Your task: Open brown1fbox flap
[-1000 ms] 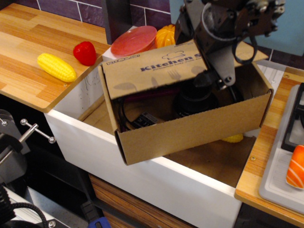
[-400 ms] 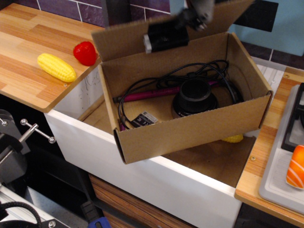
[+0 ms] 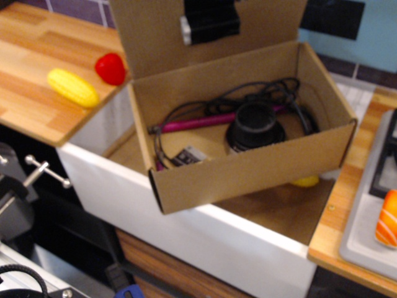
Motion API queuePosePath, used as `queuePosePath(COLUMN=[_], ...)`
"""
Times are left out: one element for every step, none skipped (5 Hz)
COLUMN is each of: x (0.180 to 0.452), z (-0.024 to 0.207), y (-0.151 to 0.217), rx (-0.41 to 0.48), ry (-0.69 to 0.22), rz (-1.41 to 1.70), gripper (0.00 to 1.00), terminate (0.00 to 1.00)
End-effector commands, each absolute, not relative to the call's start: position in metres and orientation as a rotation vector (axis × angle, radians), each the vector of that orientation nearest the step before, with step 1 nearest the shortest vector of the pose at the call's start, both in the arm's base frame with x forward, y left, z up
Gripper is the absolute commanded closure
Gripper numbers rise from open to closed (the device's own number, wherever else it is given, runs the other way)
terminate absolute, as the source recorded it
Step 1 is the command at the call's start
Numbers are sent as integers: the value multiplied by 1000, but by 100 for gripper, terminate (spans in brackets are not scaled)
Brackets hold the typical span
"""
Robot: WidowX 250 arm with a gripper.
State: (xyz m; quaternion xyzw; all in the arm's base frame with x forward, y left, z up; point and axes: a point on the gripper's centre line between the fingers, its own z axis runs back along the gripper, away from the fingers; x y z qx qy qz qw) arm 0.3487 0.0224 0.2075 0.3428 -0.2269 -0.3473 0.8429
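The brown1fbox (image 3: 248, 169) is a tan cardboard box resting across the white sink. It stands open. Its flap (image 3: 152, 37) stands upright behind the box and shows its plain brown face; the printed face is turned away. Inside the box lie black cables (image 3: 260, 93), a magenta rod (image 3: 195, 123), a round black object (image 3: 254, 127) and a small dark labelled item (image 3: 186, 156). Only a blurred black and white part of my gripper (image 3: 209, 22) shows at the top edge, in front of the flap. Its fingers are not distinguishable.
A yellow corn cob (image 3: 73, 87) and a red strawberry (image 3: 111, 68) lie on the wooden counter (image 3: 31, 118) at left. The white sink (image 3: 186, 226) holds a yellow item (image 3: 305, 181) under the box. An orange salmon piece (image 3: 388, 218) lies on a grey tray at right.
The flap has swung from lying over the box, print up, to standing upright. My gripper has risen from above the box's inside to the top edge of the view.
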Motion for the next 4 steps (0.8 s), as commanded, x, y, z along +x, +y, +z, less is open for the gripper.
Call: queuePosePath(x=[380, 397, 411, 420], z=[237, 238, 240, 237], y=[38, 50, 59, 65], rx=[814, 827, 854, 846], ry=[-606, -619, -629, -652], rz=[-767, -765, -789, -799], gripper=[0, 0, 0, 0], terminate=[0, 0, 0, 100])
